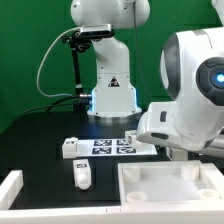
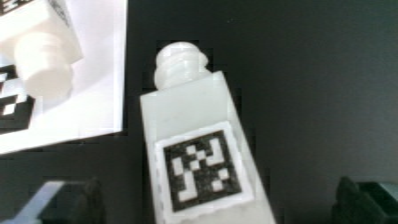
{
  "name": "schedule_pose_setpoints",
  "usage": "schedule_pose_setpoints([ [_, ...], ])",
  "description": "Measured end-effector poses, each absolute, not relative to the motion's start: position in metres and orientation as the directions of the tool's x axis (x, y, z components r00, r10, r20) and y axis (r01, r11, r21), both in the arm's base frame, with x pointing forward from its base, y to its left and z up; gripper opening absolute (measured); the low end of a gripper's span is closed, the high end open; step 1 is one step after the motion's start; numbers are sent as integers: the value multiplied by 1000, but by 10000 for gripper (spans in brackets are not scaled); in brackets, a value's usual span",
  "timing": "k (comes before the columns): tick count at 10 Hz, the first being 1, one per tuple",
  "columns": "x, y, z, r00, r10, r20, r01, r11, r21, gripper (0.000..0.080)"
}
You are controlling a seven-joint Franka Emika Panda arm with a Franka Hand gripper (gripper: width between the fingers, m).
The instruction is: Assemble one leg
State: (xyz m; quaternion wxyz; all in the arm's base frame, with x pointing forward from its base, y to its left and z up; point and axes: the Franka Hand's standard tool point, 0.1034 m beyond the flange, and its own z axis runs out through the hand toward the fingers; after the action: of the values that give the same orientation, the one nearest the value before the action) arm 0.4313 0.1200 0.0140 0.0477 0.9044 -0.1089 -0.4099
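One leg (image 2: pixel 192 130) lies flat, tag up, on the table (image 2: pixel 311 90) just beside the marker board (image 2: pixel 98 95), and I have the gripper (image 2: pixel 210 200) wide open over its tagged end, probably lined up to grab it.

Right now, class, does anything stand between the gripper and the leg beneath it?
Nothing visible does. In the wrist view the leg lies uncovered under the open gripper; a second leg lies off to one side.

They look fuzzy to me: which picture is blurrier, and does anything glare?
Wrist view: soft throughout; the leg has a washed-out top and readable tag. Exterior view: sharper, but the near arm is out of focus; blue glow at the far arm's base.
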Motion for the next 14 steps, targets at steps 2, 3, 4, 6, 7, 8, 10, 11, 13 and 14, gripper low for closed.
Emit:
schedule_pose_setpoints([
  [2, 431, 120, 14, 639, -237, -732, -158, -972, 176, 426],
  [3, 431, 120, 14, 639, -236, -732, -158, -972, 176, 426],
  [4, 431, 120, 15, 639, -236, -732, -158, -972, 175, 291],
  [6, 440, 115, 28, 633, -226, -741, -157, -974, 162, 291],
  [7, 454, 107, 49, 614, -218, -759, -190, -974, 126, 291],
  [8, 476, 92, 69, 618, -219, -755, -230, -969, 92, 290],
  [10, 509, 84, 88, 671, -234, -704, -237, -967, 95, 290],
  [11, 510, 94, 87, 728, -242, -641, -218, -969, 119, 290],
  [13, 512, 97, 85, 814, -235, -531, -223, -971, 89, 290],
  [14, 517, 101, 87, 858, -227, -460, -218, -973, 73, 290],
])
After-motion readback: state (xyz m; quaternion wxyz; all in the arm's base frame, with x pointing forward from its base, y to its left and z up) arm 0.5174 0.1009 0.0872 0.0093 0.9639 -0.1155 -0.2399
